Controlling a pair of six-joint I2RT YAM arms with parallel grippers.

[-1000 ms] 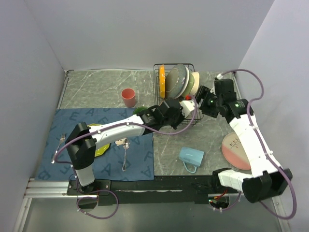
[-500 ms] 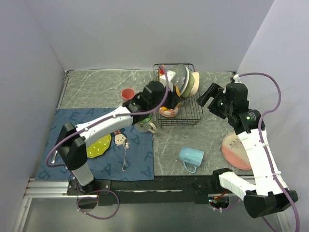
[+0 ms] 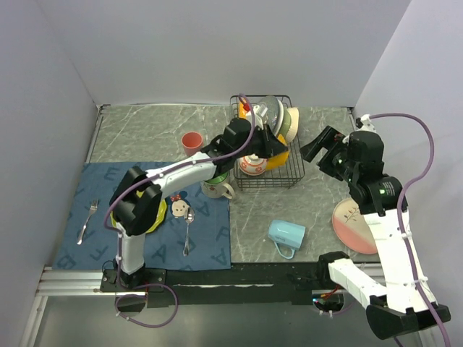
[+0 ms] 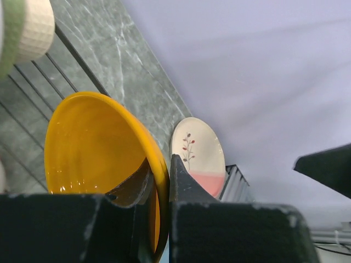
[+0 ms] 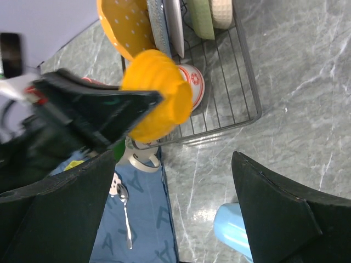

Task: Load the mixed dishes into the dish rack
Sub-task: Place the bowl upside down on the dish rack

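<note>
Over dish rack [image 5: 233,82] | left pincer [image 4: 160,170] pinching orange bowl [image 4: 93,142] | rack holds plates [image 5: 167,22], bowls [image 5: 202,19], patterned dish [image 5: 196,82] | right pincer [image 3: 319,145] spread

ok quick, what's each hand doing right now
left hand: closed, pinching the rim of the orange bowl
right hand: open, holding nothing

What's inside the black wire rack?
The rack holds standing plates, a green bowl, a cream bowl and a red-patterned dish. The orange bowl in the left gripper hangs over it, hiding part of that dish and the wires.
</note>
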